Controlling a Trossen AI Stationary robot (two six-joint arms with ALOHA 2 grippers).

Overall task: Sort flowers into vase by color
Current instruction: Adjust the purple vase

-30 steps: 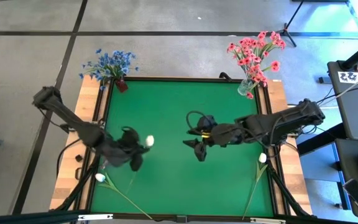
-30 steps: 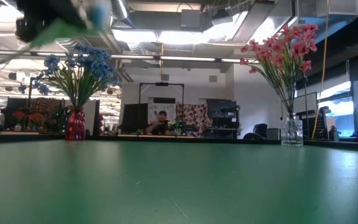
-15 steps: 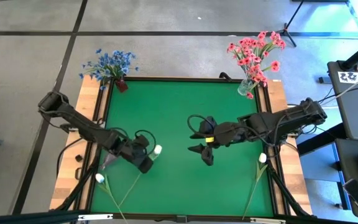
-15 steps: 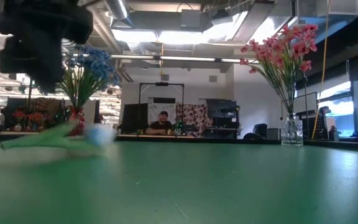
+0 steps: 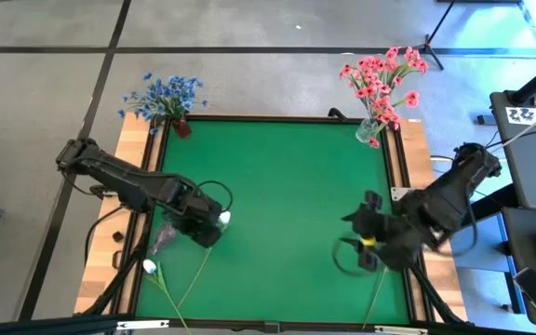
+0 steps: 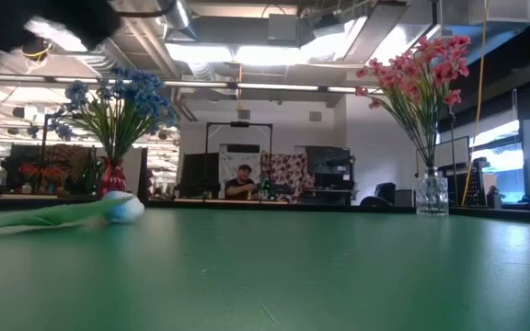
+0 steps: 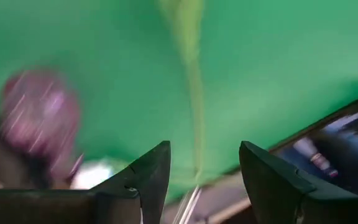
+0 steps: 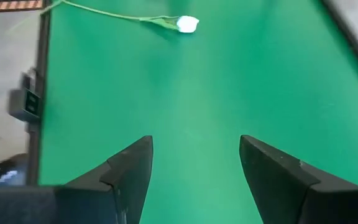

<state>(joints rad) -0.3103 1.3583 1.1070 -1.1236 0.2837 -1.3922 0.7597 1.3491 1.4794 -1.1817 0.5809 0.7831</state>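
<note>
Two white buds [image 5: 223, 218] lie loose under my parted left gripper [image 5: 208, 227], and brushing either stem could scatter them.

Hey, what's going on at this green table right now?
Two robot arms are sorting artificial flowers. The left gripper hangs open over a white bud flower lying on the mat. The right gripper is open and empty near the table's right edge. Blue flowers and pink flowers already stand in corner vases.
</note>
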